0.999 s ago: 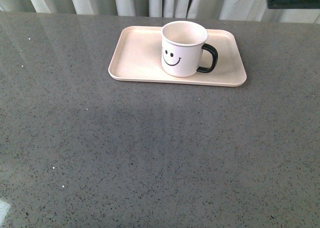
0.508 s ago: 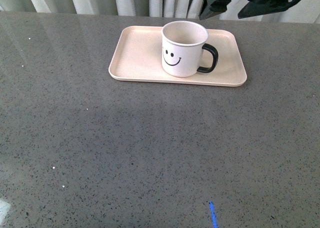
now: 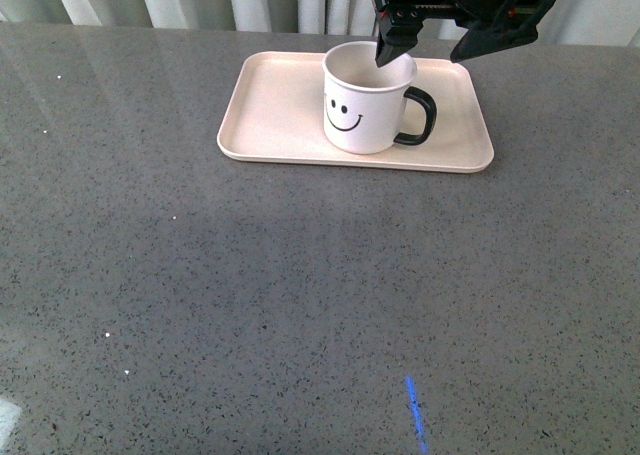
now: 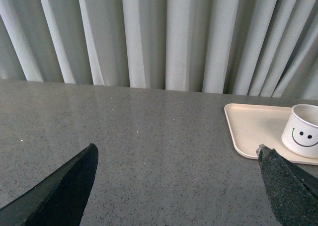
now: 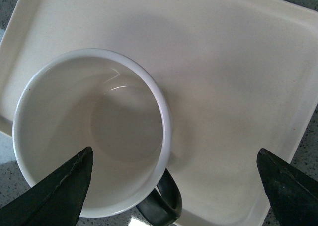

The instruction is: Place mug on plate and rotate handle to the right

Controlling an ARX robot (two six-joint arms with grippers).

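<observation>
Over the plate (image 3: 280, 115), my right gripper (image 3: 421, 57) has dropped toward the mug (image 3: 365, 100), jaws apart.
Mug stands on it, handle (image 3: 420, 115) at 3 o'clock; only my right wrist view shows its empty inside.

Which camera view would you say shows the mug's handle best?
Front view: the whole handle loops out from the mug. The right wrist view catches only part of it; the left wrist view shows none.

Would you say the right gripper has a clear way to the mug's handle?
Probably yes: the right gripper hangs open just above the mug, and nothing surrounds the handle on the plate.
</observation>
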